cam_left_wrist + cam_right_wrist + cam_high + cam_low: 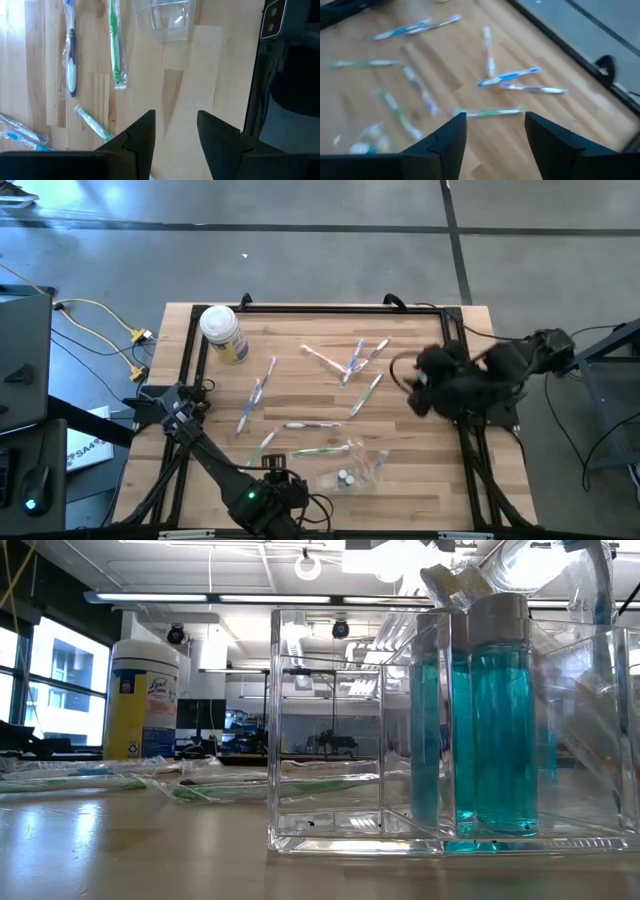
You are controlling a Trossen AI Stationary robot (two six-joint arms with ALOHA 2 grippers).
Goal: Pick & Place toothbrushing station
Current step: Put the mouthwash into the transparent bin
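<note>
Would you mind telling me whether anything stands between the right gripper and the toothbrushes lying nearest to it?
Nothing visible does. The right gripper hangs open above the table's right side, and only bare wood shows between its fingers and the nearest toothbrushes.

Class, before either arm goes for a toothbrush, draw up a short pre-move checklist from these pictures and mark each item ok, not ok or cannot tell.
1. Right gripper empty, fingers apart: ok.
2. Left gripper empty, fingers apart above bare wood: ok.
3. Toothbrushes lie loose and reachable on the table: ok.
4. Clear holder upright, ready to take brushes: ok; the low view shows an empty compartment.
5. Yellow-labelled jar stands at the far left corner, apart from the brushes: ok.
6. Toothbrush under the right gripper singled out: not ok; several lie close together.
</note>
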